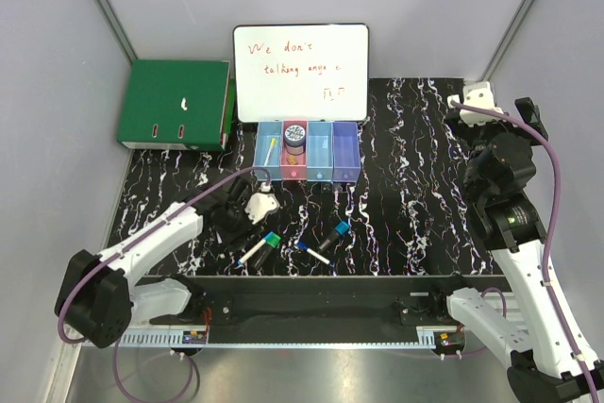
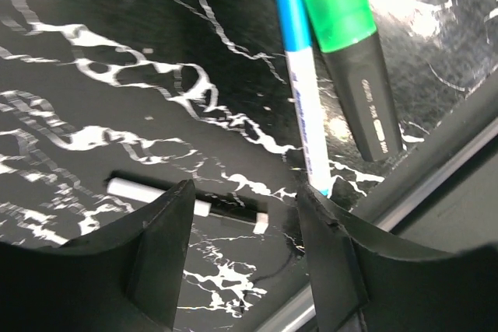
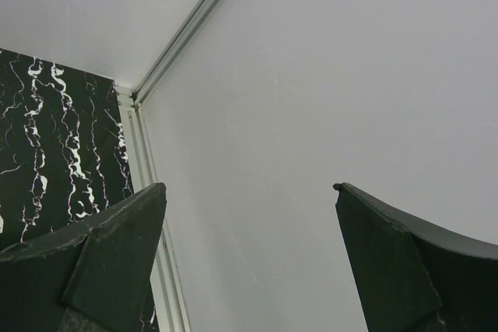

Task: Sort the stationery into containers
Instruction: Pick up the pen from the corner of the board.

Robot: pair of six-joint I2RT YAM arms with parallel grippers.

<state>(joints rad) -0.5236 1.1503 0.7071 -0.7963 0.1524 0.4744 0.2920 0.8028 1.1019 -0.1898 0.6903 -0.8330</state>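
Your left gripper (image 2: 245,215) hangs open and empty over the marbled table (image 1: 406,186), a black-and-white pen (image 2: 187,206) lying below its jaws. A blue-capped marker (image 2: 305,91) and a green-capped highlighter (image 2: 354,52) lie side by side nearby. The bins (image 1: 345,150) hold a yellow pen (image 1: 272,148) and a stubby cylinder (image 1: 295,134). Your right gripper (image 3: 249,200) gapes at the wall (image 3: 311,75).

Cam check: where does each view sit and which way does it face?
Top external: above and behind the bases, looking down on the table and bins; left arm and right arm show.
Left wrist: on the left arm, facing down at the table's near edge; open left tool shows.
Right wrist: on the right arm, facing the wall corner; open right tool shows.
Shared: top and left wrist both show the green-capped marker and blue-capped pen.
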